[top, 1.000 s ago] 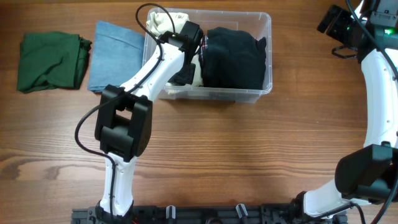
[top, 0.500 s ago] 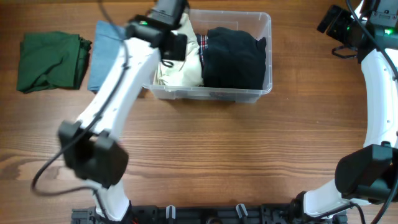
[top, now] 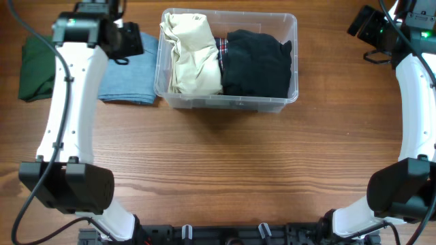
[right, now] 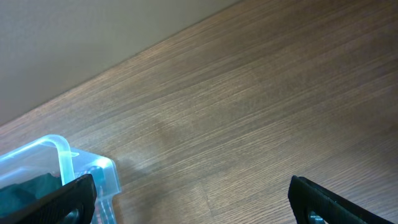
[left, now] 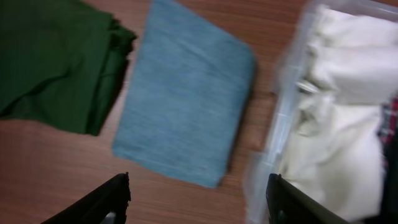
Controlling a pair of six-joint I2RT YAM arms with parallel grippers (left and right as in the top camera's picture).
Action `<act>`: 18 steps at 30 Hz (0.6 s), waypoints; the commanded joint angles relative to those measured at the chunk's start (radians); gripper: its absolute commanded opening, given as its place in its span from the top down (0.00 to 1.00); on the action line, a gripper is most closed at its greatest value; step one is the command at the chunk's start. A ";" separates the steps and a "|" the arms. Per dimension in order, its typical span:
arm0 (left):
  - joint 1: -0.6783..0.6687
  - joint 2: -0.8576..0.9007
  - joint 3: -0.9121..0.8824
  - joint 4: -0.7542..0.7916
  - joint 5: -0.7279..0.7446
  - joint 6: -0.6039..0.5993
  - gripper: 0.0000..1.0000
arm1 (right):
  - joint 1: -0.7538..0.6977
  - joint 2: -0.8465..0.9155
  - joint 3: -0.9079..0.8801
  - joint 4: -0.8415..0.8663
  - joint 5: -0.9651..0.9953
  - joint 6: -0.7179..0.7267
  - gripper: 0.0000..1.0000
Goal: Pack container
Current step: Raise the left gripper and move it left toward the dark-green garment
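Note:
The clear plastic container (top: 228, 103) stands at the back middle of the table. It holds a cream garment (top: 194, 58) on its left side and a black garment (top: 257, 61) on its right, with a strip of plaid (top: 221, 47) between them. My left gripper (top: 131, 42) hovers left of the container over a folded blue cloth (top: 126, 82). In the left wrist view this gripper (left: 199, 199) is open and empty above the blue cloth (left: 186, 112), with the container wall (left: 283, 106) to the right. My right gripper (right: 193, 199) is open and empty over bare wood, near the container's corner (right: 68, 162).
A folded green garment (top: 34, 68) lies at the far left, beside the blue cloth, and shows in the left wrist view (left: 56, 62) too. The right arm (top: 415, 102) stands along the table's right edge, its gripper (top: 360, 26) at the back right.
My left arm swung out of the container and leftward over the blue cloth, and its jaws opened. The cream garment stays in the container. The right arm has not moved.

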 commanded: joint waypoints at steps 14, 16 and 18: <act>0.175 0.151 0.002 -0.026 0.043 -0.003 0.20 | 0.003 0.013 -0.009 0.002 -0.005 0.014 0.00; 0.202 0.153 0.002 -0.026 0.043 -0.003 0.15 | 0.003 0.013 -0.009 0.002 -0.005 0.014 0.00; 0.234 0.153 0.002 -0.022 0.059 -0.002 0.14 | 0.003 0.013 -0.009 0.002 -0.005 0.014 0.00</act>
